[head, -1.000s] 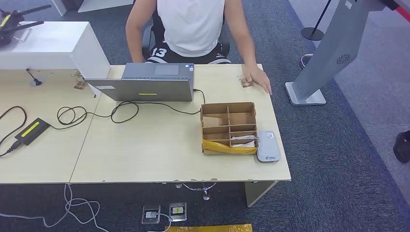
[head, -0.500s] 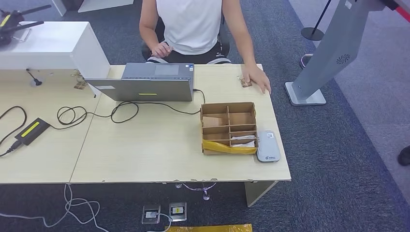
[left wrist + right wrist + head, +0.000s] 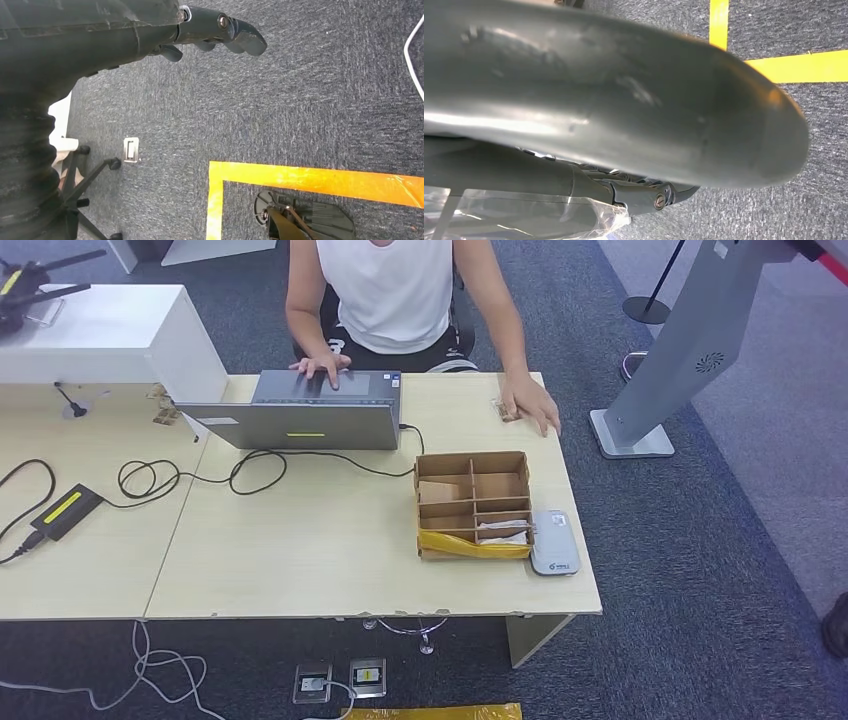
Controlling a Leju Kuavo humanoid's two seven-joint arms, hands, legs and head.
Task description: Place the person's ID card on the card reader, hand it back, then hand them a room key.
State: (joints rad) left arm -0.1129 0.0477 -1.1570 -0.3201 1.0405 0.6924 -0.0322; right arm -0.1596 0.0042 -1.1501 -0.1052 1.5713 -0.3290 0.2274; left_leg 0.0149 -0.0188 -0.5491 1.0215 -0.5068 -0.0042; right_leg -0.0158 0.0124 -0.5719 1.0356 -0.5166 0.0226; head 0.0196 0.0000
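— Dark grey carpet [image 3: 680, 570] runs under a pale wooden desk [image 3: 300, 560]. What's on top?

— A grey laptop [image 3: 300, 418] at the far edge, with a person [image 3: 395, 290] in a white top seated behind it. One of their hands rests on the keyboard; the other [image 3: 528, 400] lies flat on the desk beside a small card-like thing [image 3: 503, 410], too small to tell apart.

— And the card reader?

— The card reader [image 3: 554, 542], silver-grey, sits near the desk's front right corner, touching the side of a brown cardboard divider box [image 3: 473, 502]. A pale card [image 3: 502, 531] lies in the box's front right compartment.

— The robot's hands?

— The left hand [image 3: 220, 34] hangs over the carpet, fingers loosely apart — nothing in them. The right hand [image 3: 649, 192] is mostly hidden behind its own cover; I cannot tell how its fingers lie.
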